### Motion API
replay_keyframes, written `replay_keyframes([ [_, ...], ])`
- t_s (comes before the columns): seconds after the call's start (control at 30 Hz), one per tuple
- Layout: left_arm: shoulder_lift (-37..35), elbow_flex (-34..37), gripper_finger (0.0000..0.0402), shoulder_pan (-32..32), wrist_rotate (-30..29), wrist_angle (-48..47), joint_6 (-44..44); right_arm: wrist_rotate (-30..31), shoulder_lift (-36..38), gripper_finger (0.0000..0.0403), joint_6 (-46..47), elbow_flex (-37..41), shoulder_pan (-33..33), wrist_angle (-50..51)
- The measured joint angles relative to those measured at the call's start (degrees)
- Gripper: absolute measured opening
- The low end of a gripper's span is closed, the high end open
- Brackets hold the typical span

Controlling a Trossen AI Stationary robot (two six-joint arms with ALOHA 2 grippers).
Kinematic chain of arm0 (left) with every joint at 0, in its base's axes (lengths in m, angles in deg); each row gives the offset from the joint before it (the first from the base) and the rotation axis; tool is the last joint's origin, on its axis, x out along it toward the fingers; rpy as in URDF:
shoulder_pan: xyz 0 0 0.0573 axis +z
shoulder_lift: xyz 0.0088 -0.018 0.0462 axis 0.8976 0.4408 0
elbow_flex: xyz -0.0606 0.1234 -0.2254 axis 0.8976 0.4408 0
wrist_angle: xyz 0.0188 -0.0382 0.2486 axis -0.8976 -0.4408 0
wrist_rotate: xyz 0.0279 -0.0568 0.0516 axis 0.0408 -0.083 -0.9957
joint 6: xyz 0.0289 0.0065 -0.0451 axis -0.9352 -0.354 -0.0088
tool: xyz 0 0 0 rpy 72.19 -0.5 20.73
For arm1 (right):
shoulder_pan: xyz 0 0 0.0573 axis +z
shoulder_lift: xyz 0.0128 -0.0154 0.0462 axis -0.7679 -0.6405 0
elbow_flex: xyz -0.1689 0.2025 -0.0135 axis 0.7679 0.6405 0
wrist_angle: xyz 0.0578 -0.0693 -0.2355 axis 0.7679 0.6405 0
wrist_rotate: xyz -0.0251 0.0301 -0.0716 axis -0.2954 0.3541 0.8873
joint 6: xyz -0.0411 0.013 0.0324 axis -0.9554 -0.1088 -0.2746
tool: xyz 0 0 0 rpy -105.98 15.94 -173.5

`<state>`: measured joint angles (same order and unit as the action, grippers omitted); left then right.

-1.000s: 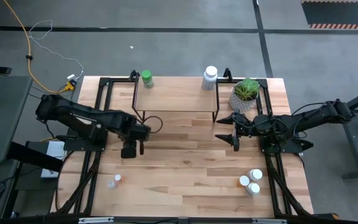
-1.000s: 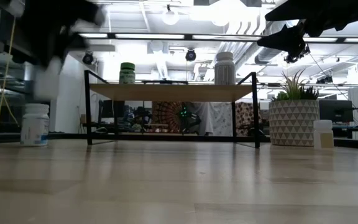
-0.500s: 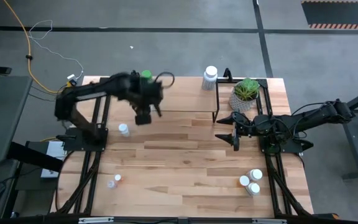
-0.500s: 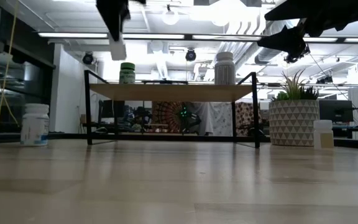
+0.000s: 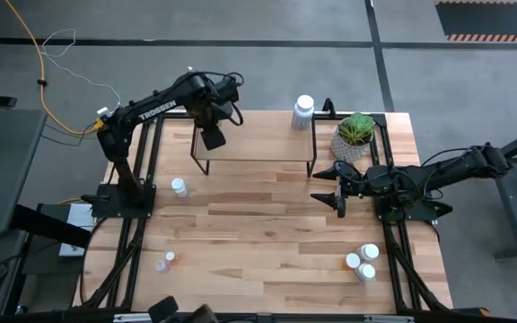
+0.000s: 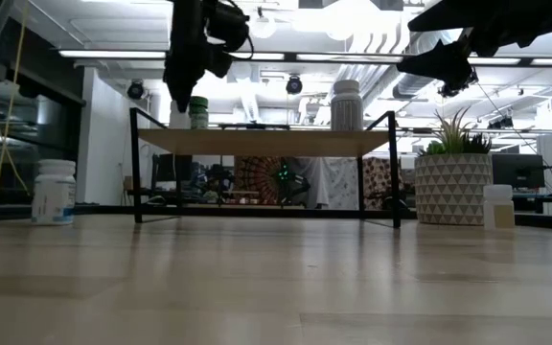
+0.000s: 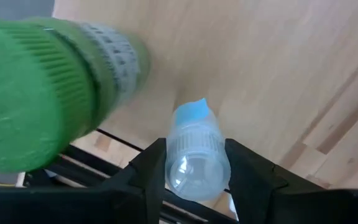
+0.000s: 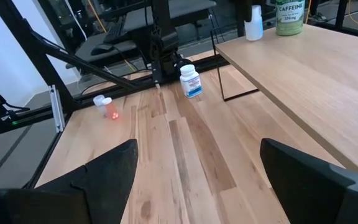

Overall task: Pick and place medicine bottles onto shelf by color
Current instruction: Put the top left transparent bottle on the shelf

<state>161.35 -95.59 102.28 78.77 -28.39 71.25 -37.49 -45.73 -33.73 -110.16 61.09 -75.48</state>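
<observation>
The left gripper [image 7: 194, 171], closed on a clear bottle [image 7: 196, 155], hangs over the shelf's [image 5: 258, 144] far left edge, beside the green-capped bottle [image 7: 36, 93].

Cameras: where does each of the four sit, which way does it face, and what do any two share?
High: overhead, straight down on the table, both arms.
Low: tabletop height, level across at the shelf, arms entering from above.
Left wrist: past the left gripper clamping a clear bottle beside the green-capped bottle.
Right wrist: past the open right gripper, toward the shelf.
Shared: high and low both show the white-capped bottle on the shelf.
</observation>
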Motion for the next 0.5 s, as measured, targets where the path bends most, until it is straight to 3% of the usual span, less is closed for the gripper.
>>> replay_keyframes([
  [0.5,0.0,0.0,0.0142,1.4,0.8,1.6,1.4,0.0,0.0,0.033,-0.1,0.0,0.0,0.4],
])
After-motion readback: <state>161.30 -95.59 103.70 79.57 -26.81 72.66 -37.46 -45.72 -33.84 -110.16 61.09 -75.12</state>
